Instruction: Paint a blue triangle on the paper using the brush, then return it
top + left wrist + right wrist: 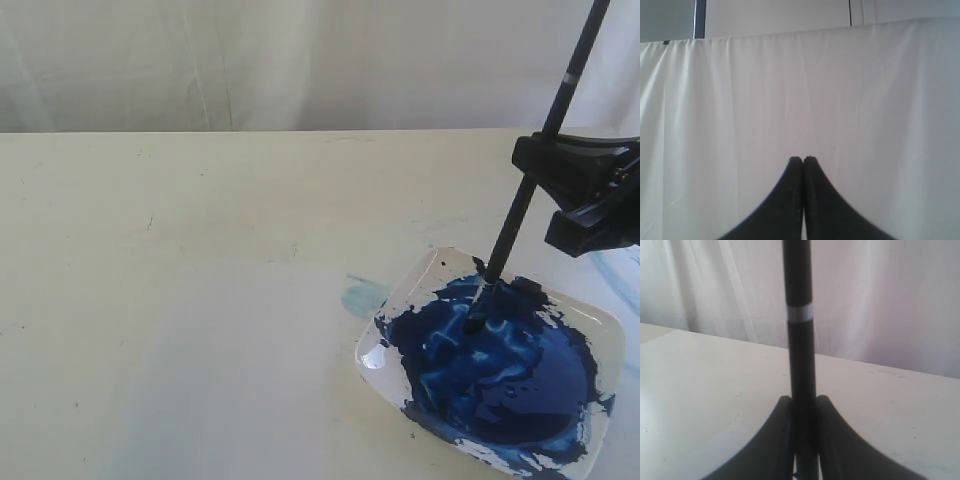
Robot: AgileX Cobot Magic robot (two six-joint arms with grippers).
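The black-handled brush (510, 235) stands tilted, its bristle tip dipped in the dark blue paint pool (500, 375) of the white dish (603, 322). My right gripper (532, 165) is shut on the handle partway up, above the dish; in the right wrist view the handle (799, 340) runs up between the fingers of the gripper (804, 401). The whitish paper (190, 370) lies flat left of the dish, its edges faint. No blue triangle shows on it. My left gripper (803, 160) is shut on nothing and faces a white curtain; it is out of the exterior view.
A pale blue smudge (362, 297) marks the surface just left of the dish. A white curtain (250, 60) hangs behind the table's far edge. The dish sits near the front right of the cream tabletop (300, 190).
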